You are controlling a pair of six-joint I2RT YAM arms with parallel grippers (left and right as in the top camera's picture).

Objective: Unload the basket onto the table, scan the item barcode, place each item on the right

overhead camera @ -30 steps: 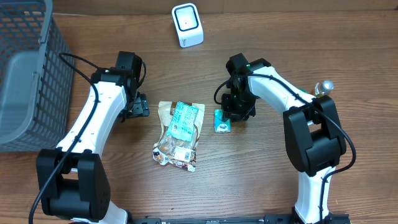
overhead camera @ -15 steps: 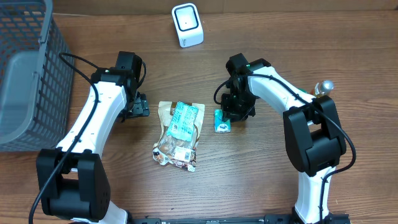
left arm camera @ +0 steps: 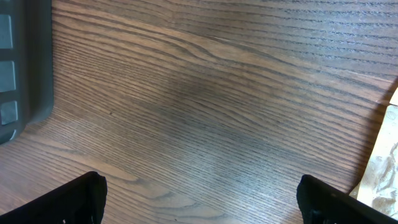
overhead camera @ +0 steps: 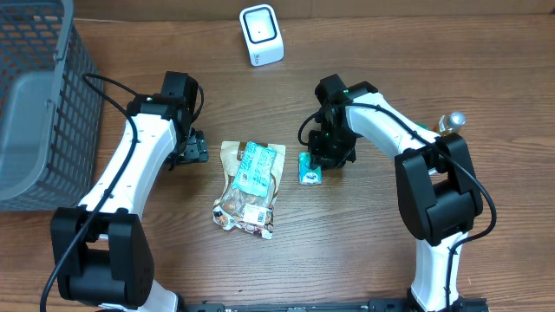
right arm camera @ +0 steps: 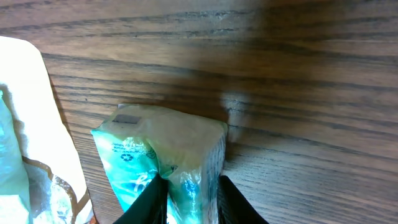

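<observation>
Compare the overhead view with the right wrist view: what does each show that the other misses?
Only overhead: the scanner near the table's far edge, the basket and the left claw. Only right wrist: the right claw pinching one end of the teal packet, a grip that its own arm hides from above, and the print on the wrapper. Both: the packet, the bag beside it and the wooden table.
</observation>
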